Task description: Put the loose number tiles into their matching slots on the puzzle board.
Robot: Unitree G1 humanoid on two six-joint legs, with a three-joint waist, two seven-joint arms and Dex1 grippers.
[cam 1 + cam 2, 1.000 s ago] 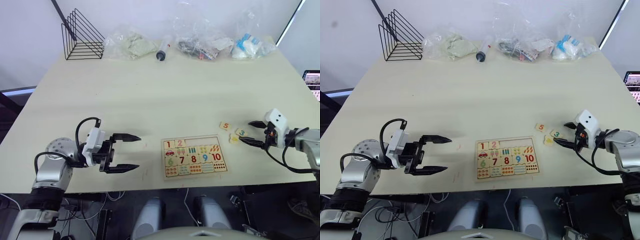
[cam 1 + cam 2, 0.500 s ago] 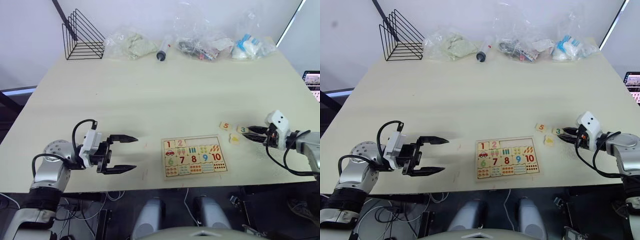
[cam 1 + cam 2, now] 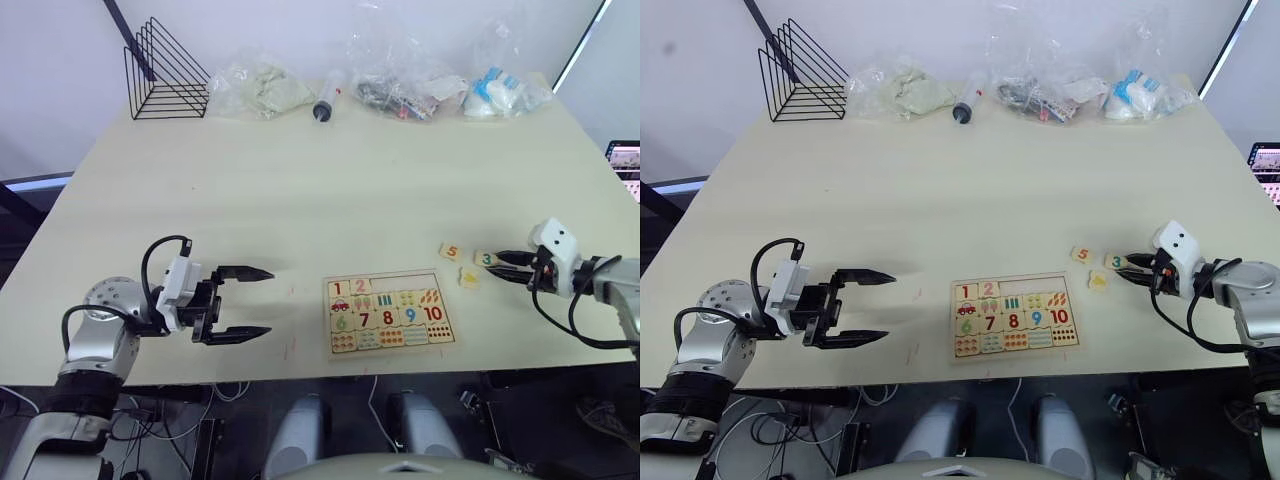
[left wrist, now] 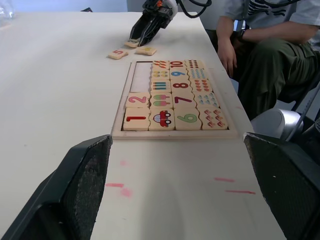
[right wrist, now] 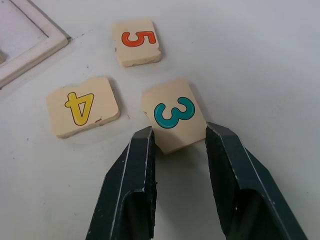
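Observation:
The puzzle board [image 3: 392, 349] lies near the table's front edge, with tiles 1 and 2 seated at the left of its top row. The rest of that row is empty slots [image 3: 405, 281]. Three loose number tiles lie on the table right of the board: the orange 5 [image 5: 136, 41], the yellow 4 [image 5: 82, 105] and the teal 3 [image 5: 173, 114]. My right gripper [image 5: 177, 136] is shut on the 3 tile, one finger against each side of its near edge, and the tile rests on the table. My left gripper [image 3: 271, 300] hangs open left of the board, holding nothing.
A black wire rack [image 3: 165, 72], several clear plastic bags [image 3: 405, 85] and a syringe-like tube [image 3: 325, 100] line the table's far edge. A person [image 4: 265, 45] sits past the table's front edge, toward its right end. The board is close to the front edge.
My right gripper has closed from wide open onto the 3 tile. The left gripper has drifted slightly back to the left and is still open.

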